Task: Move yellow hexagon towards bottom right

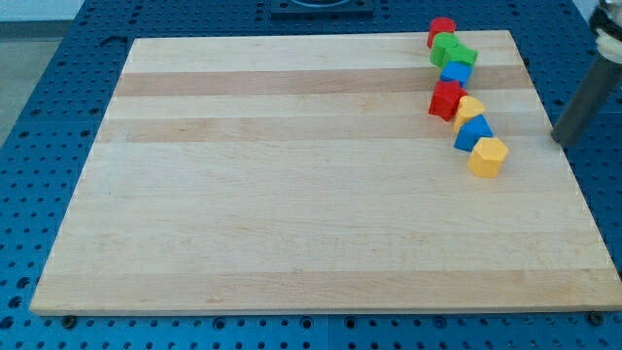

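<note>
The arm carries no pincer, so whether one is spread or pinched cannot be told; it ends in a dark rod whose tip (pixel 561 139) rests at the desk's (pixel 292 214) right edge, well to the view's right of the blocks and touching none.

Nearest the view's bottom, the yellow hexagon (pixel 488 157) sits at the low end of a crooked chain of blocks in the upper right part of the desk. Just above it, touching, is a blue block (pixel 473 131), then a second yellow block (pixel 469 108) and a red block (pixel 446 99). Farther up come another blue block (pixel 456 74), two green blocks (pixel 452 50) and, at the top edge, a red cylinder (pixel 441 30).

The hexagon lies far from the bottom right corner, so the push looks barely begun, if at all. The tip would likely need to get above and left of the hexagon first.
</note>
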You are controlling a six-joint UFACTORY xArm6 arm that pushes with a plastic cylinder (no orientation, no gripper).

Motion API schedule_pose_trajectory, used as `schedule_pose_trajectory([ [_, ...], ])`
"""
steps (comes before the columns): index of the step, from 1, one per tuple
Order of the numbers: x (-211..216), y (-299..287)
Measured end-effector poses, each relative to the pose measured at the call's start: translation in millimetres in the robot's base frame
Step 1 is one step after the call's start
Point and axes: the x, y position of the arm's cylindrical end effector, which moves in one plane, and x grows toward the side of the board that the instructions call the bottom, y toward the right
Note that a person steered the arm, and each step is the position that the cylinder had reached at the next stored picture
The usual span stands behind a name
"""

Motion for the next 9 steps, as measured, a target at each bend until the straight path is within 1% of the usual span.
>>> schedule_pose_trajectory([
  [1,24,-106],
  [2,47,-169],
  [4,48,-150],
  [5,76,-154],
  [6,89,-153],
  [7,83,-153],
  [8,93,-148],
  [9,119,-128],
])
